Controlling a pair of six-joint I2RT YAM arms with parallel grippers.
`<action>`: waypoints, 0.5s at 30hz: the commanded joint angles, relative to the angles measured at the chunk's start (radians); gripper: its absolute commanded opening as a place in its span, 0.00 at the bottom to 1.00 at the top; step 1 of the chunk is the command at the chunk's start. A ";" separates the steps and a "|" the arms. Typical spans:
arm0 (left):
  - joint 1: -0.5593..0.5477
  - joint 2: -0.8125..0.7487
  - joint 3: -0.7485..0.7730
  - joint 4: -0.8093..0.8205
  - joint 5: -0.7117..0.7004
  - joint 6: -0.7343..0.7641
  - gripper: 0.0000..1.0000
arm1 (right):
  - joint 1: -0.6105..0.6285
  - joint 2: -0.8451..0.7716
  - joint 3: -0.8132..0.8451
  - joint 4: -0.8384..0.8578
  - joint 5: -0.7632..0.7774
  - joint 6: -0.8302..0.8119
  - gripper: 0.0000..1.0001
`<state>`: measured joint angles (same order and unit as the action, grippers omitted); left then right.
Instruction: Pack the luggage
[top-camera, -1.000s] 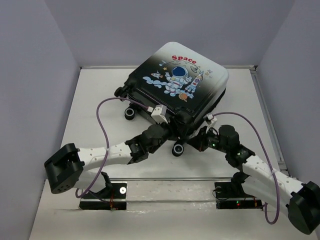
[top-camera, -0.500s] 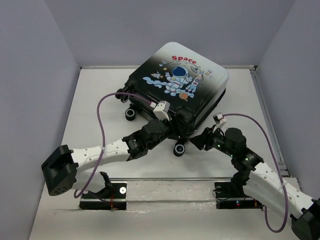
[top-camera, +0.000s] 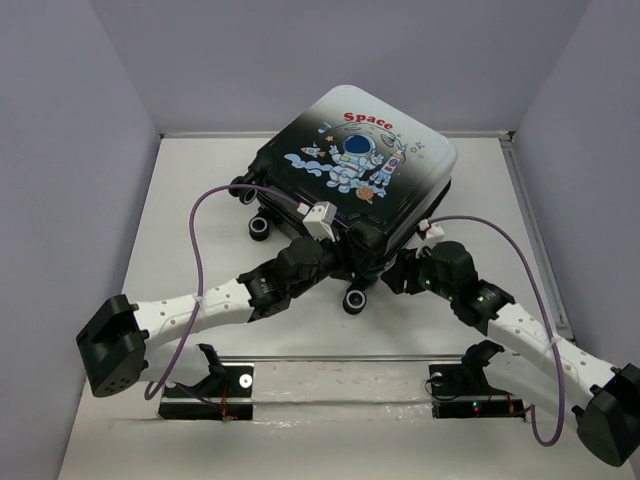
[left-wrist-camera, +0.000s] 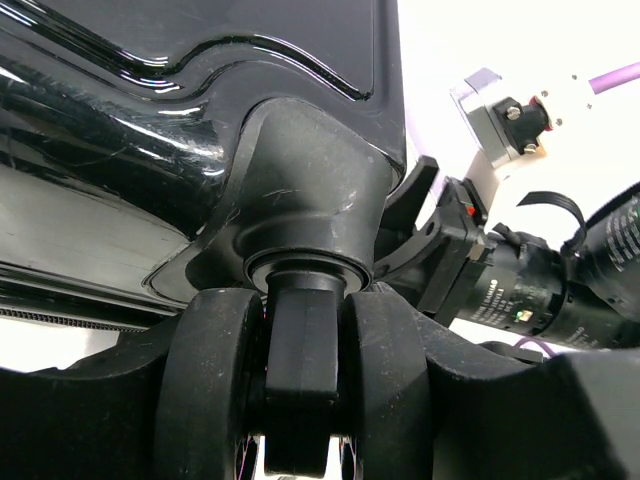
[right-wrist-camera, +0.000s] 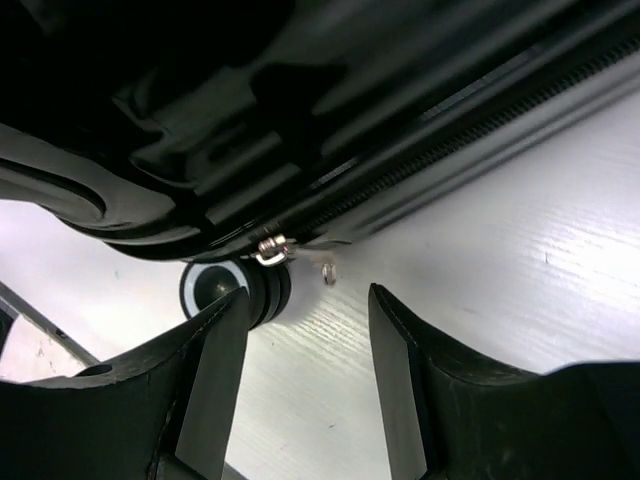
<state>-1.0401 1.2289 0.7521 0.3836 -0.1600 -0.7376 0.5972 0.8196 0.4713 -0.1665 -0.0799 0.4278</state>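
Note:
The luggage (top-camera: 350, 170) lies closed and flat at the back of the table, astronaut print up. My left gripper (top-camera: 348, 260) is at its near corner. In the left wrist view that gripper (left-wrist-camera: 300, 400) is shut on a black caster wheel (left-wrist-camera: 390, 370), with a finger against each side of the twin discs. My right gripper (top-camera: 395, 272) sits just right of that corner, low over the table. In the right wrist view it (right-wrist-camera: 305, 330) is open with only bare table between its fingers. The silver zipper pull (right-wrist-camera: 268, 248) hangs just ahead on the zipper line.
A second caster (top-camera: 355, 298) rests on the table under the near corner and shows again as a white-hubbed wheel (right-wrist-camera: 235, 290) by my right gripper's left finger. Two more casters (top-camera: 262, 228) stick out at the luggage's left. Purple cables (top-camera: 200, 250) loop over both arms. Walls (top-camera: 60, 200) enclose the table.
My right gripper has opened from shut and swung in toward the luggage's near corner. My left arm has shifted slightly, its gripper staying at the caster.

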 joint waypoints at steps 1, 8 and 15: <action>0.012 -0.055 0.023 0.123 -0.012 0.003 0.06 | 0.007 0.042 0.017 0.171 -0.046 -0.122 0.56; 0.012 -0.045 0.016 0.121 0.000 -0.009 0.06 | -0.004 0.131 -0.037 0.412 -0.043 -0.158 0.54; 0.012 -0.042 0.015 0.123 0.008 -0.017 0.06 | -0.004 0.153 -0.101 0.582 -0.087 -0.141 0.26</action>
<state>-1.0225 1.2289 0.7521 0.3809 -0.1463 -0.7372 0.5961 0.9638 0.4061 0.1848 -0.1612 0.2977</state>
